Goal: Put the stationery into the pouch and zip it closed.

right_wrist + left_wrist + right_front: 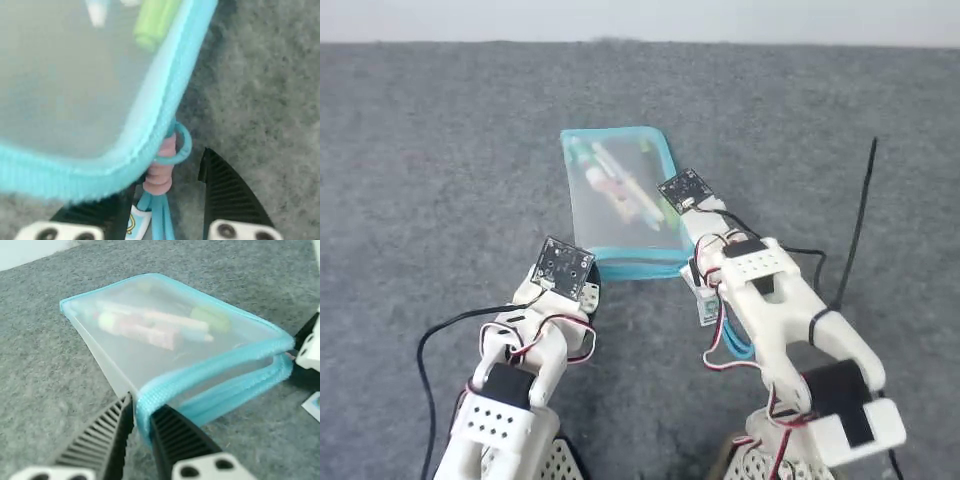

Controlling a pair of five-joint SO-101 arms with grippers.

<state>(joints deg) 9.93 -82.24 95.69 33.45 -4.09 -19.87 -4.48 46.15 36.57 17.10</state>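
Left jaws pinch pouch corner — right jaws parted round pull-cord; stationery hazy.

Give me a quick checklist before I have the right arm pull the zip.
1. Stationery inside pouch: ok.
2. Left jaws clamped on the pouch's corner seam: ok.
3. Zip pull lined up between right jaws: ok.
4. Right jaws shut on the zip pull: not ok, they stand open.
5. Zip closed: not ok, the mouth gapes in the left wrist view.
6. Pull cord free of snags: cannot tell.
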